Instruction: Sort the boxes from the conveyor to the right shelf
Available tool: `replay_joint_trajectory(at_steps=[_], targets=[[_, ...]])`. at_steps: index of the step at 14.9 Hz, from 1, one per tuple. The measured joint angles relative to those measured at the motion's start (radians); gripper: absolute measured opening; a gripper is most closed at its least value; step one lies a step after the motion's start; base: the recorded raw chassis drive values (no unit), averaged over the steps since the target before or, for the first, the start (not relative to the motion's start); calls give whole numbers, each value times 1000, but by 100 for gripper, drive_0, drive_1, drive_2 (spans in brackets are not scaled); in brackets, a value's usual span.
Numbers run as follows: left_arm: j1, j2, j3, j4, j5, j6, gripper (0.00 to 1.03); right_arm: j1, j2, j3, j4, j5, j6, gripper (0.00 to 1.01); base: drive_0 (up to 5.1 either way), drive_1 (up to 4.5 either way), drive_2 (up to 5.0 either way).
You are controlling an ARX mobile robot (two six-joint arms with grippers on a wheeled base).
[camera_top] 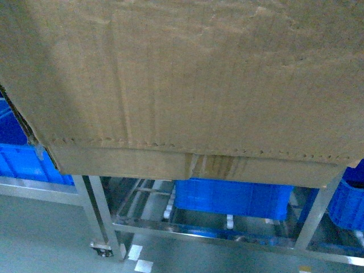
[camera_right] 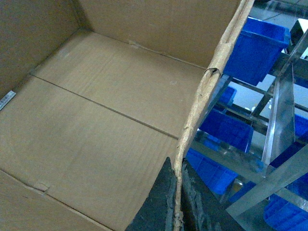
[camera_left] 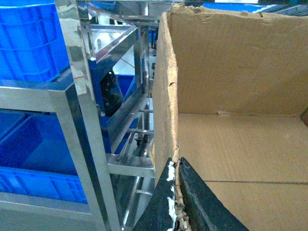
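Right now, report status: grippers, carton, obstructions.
Left gripper shut on carton wall; right gripper shut on opposite wall. Carton lifted, empty, facing steel rack. Blue crate on rack's lower tier.

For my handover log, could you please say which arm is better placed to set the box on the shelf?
Neither alone: the left claw and right claw each pinch a box wall beside the steel rack.

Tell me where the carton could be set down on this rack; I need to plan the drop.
The carton, pinched on both walls by the left gripper and right gripper, hides much of the steel rack. Blue crates crowd the tiers in view. Only bare patch: roller rails left of the low crate, too narrow for the carton.
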Motion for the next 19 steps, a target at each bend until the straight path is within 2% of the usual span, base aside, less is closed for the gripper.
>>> replay_joint_trajectory(at_steps=[1, 13, 19], targets=[[0, 0, 0, -1, 0, 0, 2, 0, 0, 0, 0, 0, 0, 2, 1, 420, -417], [0, 0, 2, -3, 0, 3, 2, 0, -2, 0, -2, 0, 0, 2, 0, -22, 22], [0, -1, 2, -1, 0, 3, 2, 0, -2, 0, -1, 0, 0, 2, 7, 254, -240]])
